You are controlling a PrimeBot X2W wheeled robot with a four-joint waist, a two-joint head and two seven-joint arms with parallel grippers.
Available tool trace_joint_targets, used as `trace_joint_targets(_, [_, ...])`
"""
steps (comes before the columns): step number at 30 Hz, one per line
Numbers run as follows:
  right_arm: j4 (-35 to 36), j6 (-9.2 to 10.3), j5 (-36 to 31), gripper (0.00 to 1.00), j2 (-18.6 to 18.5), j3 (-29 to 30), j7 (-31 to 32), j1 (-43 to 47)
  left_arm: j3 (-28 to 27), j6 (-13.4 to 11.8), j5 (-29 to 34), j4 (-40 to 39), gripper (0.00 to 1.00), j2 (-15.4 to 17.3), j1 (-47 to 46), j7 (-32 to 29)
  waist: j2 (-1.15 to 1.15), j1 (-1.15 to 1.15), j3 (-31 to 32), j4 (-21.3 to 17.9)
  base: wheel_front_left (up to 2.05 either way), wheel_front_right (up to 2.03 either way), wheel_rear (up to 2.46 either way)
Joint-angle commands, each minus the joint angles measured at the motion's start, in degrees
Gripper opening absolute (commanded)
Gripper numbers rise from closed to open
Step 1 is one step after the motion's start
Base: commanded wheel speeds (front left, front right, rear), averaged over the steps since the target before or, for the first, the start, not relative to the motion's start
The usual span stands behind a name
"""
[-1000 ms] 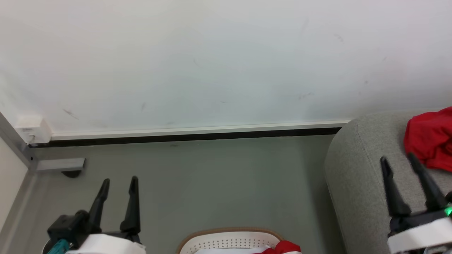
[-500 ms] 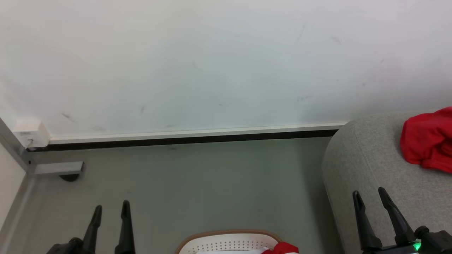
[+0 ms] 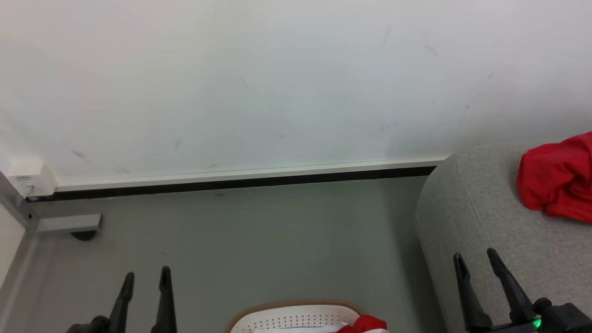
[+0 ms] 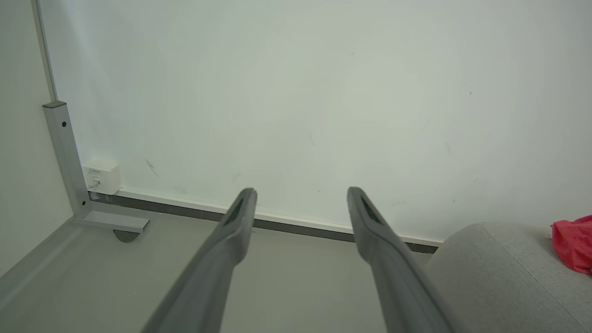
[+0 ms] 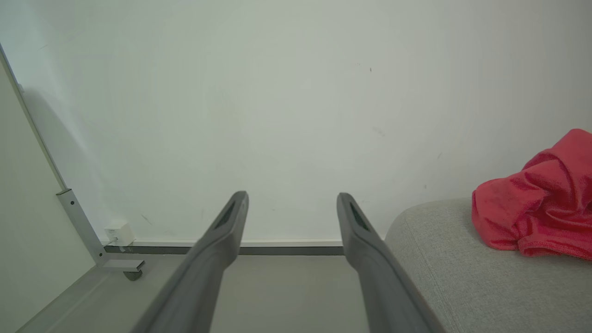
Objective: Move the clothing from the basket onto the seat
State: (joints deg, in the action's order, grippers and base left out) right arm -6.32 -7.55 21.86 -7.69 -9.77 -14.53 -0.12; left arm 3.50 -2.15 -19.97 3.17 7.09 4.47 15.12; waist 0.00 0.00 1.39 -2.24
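Red clothing (image 3: 552, 182) crumpled on grey seat (image 3: 471, 217); more in white basket (image 3: 296, 319).

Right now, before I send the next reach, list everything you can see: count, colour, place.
seat: one, light grey, right side by the wall.
garment on the seat: one heap, bright red, far right on top.
basket: one, white with tan rim, on the floor, bottom centre of the head view.
garment in the basket: at least one, red and white, right side; the rest is cut off.
wall box: one, white, low on the wall, left.
metal post: one, grey, left corner.
left gripper: dark, open, lower left.
right gripper: dark, open, lower right, before the seat.
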Motion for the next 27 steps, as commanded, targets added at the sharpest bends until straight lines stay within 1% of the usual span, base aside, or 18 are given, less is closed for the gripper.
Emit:
trace_joint_targets(1, [-0.26, 0.12, -0.10, 1.00, -0.06, -0.11, -0.10, -0.63, -0.48, 0.27, 0.70, 0.20, 1.00, -0.10, 0.35, 0.05, 0.00, 0.00, -0.04, -0.12, 0.00, 0.00, 0.00])
trace_joint_targets(10, [-0.45, 0.12, -0.01, 1.00, -0.11, -0.52, -0.11, -1.42, -1.61, 1.79, 2.12, 1.15, 1.00, -1.25, -0.42, 0.05, 0.00, 0.00, -0.46, -1.14, 0.00, 0.00, 0.00])
trace_joint_targets(15, [-0.32, 0.12, -0.12, 1.00, -0.48, -0.40, -0.08, -2.08, -1.62, 2.66, 2.77, 1.45, 1.00, -1.72, -0.90, 0.05, 0.00, 0.00, -1.08, -2.35, 0.00, 0.00, 0.00])
trace_joint_targets(22, [0.10, 0.13, -0.27, 1.00, -0.82, 0.27, -0.20, -3.33, -0.11, 4.23, 3.73, 2.76, 1.00, -2.07, -2.46, 0.04, 0.00, 0.00, -2.30, -5.60, 0.00, 0.00, 0.00])
trace_joint_targets(27, [0.86, 0.13, -0.48, 1.00, -0.97, 0.76, -0.25, -4.63, 2.35, 5.27, 4.37, 4.37, 1.00, -2.25, -4.93, -0.02, 0.00, 0.00, -5.03, -8.46, 0.00, 0.00, 0.00])
